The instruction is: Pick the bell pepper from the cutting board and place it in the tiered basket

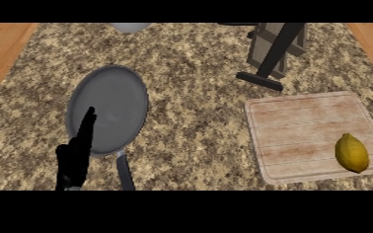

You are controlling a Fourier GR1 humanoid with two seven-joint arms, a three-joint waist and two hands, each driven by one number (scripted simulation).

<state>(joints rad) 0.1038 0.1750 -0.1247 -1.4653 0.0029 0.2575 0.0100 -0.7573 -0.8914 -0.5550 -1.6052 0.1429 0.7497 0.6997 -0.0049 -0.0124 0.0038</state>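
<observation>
My left hand (76,155) shows at the lower left of the head view, rising from the bottom edge. Its fingers are straight and point upward; it holds nothing. The fingertips overlap the lower left portion of the grey frying pan (108,109) in the view; whether they touch the pan surface I cannot tell. My right hand does not appear in the view.

The frying pan lies flat on the speckled granite counter (197,103), left of centre. Its handle (125,170) runs down toward the lower edge, just beside my left hand.

The wooden cutting board (306,123) lies at the right of the counter, its near right corner cut off by the view's edge. On it, near the lower right corner, rests a yellow, oval item with a pointed upper end (352,152). The task calls it a bell pepper; its shape and colour read as a lemon. It lies on the board surface, touching nothing else, well apart from my left hand.

Behind the board, at the upper right, stands the tiered basket (277,44): a grey-brown slatted body with a dark upright post and a dark foot (259,81) resting on the counter. The foot sits near the board's upper left corner but apart from it.

A pale rounded object (131,27) is partly visible at the top edge, above the pan. Wooden strips border the counter at both upper corners.
</observation>
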